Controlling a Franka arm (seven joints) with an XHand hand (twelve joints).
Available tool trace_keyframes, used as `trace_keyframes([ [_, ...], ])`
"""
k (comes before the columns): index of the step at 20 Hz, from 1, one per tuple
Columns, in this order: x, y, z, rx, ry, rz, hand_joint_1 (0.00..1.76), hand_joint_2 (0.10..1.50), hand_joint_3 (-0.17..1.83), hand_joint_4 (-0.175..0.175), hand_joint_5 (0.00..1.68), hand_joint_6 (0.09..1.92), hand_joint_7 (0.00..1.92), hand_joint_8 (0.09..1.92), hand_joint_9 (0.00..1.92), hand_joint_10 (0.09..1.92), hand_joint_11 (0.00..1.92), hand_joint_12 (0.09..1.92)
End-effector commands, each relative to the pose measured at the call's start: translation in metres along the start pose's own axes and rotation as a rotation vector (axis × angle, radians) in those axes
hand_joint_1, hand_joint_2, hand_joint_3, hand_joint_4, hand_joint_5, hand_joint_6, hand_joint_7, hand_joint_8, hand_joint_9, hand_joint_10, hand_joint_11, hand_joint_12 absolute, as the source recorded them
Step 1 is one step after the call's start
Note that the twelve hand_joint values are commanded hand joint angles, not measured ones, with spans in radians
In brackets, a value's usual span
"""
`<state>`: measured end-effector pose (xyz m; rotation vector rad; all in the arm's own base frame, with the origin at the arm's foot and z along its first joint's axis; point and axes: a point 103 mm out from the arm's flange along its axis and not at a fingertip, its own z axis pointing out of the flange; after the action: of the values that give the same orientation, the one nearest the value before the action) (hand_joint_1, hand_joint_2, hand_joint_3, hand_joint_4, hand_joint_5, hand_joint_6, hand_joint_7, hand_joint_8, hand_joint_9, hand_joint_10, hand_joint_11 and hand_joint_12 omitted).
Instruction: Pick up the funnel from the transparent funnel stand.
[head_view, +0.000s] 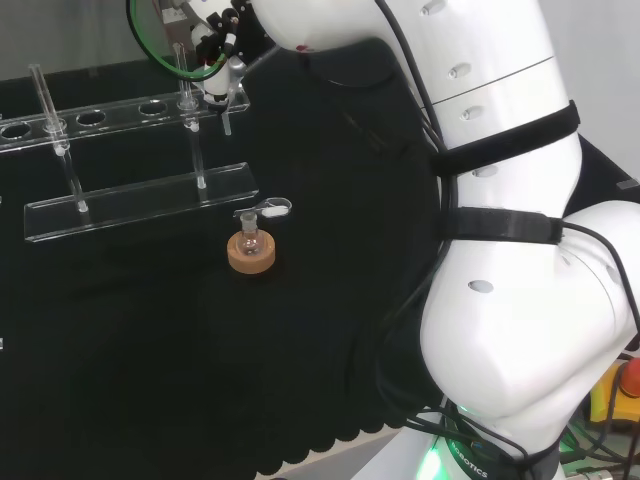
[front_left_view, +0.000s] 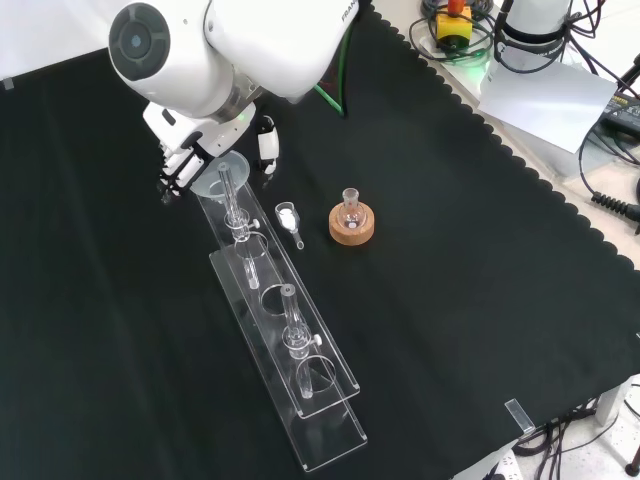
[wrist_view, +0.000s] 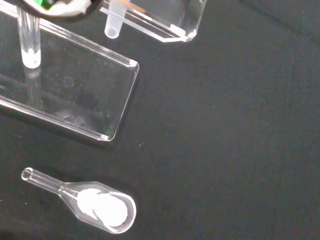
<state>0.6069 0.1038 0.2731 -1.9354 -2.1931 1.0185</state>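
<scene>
A clear funnel (front_left_view: 222, 172) sits in the end hole of the transparent stand's upper shelf (front_left_view: 300, 330). Its stem (wrist_view: 112, 25) hangs below the shelf, above the stand's base plate (wrist_view: 75, 95). The hand (front_left_view: 190, 160) hovers over that end of the stand. Dark fingers (front_left_view: 173, 182) are on one side of the funnel's rim and the thumb (front_left_view: 267, 140) is on the other, both fairly straight. I cannot tell if they touch the rim. In the head view the hand (head_view: 218, 45) is just above the funnel (head_view: 226, 100).
A small flask on a cork ring (front_left_view: 353, 222) stands right of the stand in the front view. A clear scoop with white powder (front_left_view: 288, 218) lies between them, also the scoop (wrist_view: 100, 205). Two upright posts (front_left_view: 290, 310) rise from the stand. Black cloth lies all round.
</scene>
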Motion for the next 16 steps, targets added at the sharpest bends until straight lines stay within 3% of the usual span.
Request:
trace_keyframes([
  [1, -0.001, -0.002, -0.002, -0.014, -0.02, 0.004, 0.77, 0.62, 0.61, -0.041, 0.26, 0.09, 0.1, 0.73, 0.46, 0.74, 0.54, 1.36],
  [7, -0.001, -0.007, -0.007, -0.097, -0.066, 0.034, 0.79, 0.66, 0.62, -0.046, 0.56, 0.09, 0.46, 0.69, 0.81, 0.55, 0.59, 1.31],
  [10, 0.0, -0.011, -0.014, -0.137, -0.098, 0.052, 0.82, 0.69, 0.61, -0.035, 0.7, 0.23, 0.62, 0.66, 0.95, 0.47, 0.66, 1.26],
  [13, -0.005, -0.02, -0.024, -0.152, -0.109, 0.054, 0.84, 0.71, 0.62, -0.025, 0.72, 0.44, 0.69, 0.64, 1.02, 0.42, 0.69, 1.25],
  [16, -0.013, -0.029, -0.033, -0.134, -0.121, 0.067, 0.84, 0.71, 0.62, -0.023, 0.7, 0.55, 0.7, 0.65, 1.04, 0.41, 0.7, 1.25],
])
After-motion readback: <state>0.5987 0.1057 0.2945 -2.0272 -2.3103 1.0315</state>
